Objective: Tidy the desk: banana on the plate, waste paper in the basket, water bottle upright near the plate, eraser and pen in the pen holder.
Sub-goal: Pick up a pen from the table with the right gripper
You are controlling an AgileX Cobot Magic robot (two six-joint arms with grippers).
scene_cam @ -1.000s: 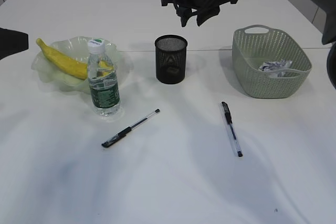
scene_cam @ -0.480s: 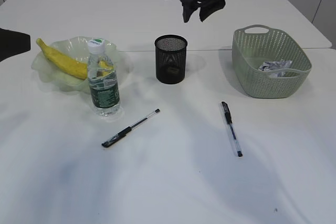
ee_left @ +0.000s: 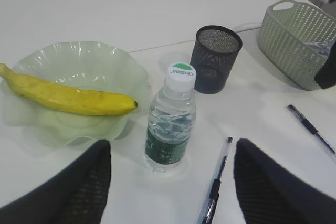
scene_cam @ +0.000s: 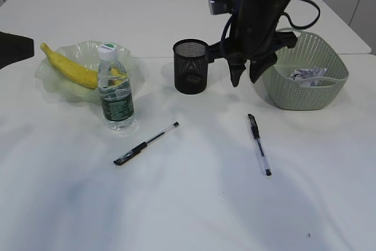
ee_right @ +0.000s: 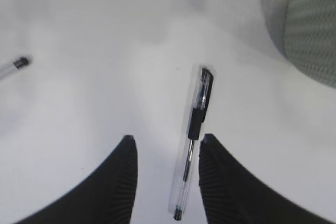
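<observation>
A yellow banana (scene_cam: 70,67) lies on the pale green plate (scene_cam: 132,63). Just in front of it the water bottle (scene_cam: 116,89) stands upright. The crumpled waste paper (scene_cam: 308,76) is inside the basket (scene_cam: 276,89). One pen (scene_cam: 258,144) lies at centre right and another pen (scene_cam: 147,143) at centre left. A small shape shows through the black mesh pen holder (scene_cam: 191,66); I cannot tell whether it is the eraser. My right gripper (scene_cam: 244,79) hangs open above the right pen (ee_right: 195,140), which shows between its fingers (ee_right: 121,177). My left gripper (ee_left: 172,145) is open, short of the bottle (ee_left: 170,114).
The basket (ee_right: 310,30) is close on the right of my right gripper. A dark part of the left arm (scene_cam: 12,48) sits at the table's left edge. The left pen (ee_left: 215,192) lies beside the bottle. A seam crosses the table behind the holder.
The right arm has come down from high at the back and shifted right; it now hangs low between the pen holder and the basket, over the right pen. Nothing else moved.
</observation>
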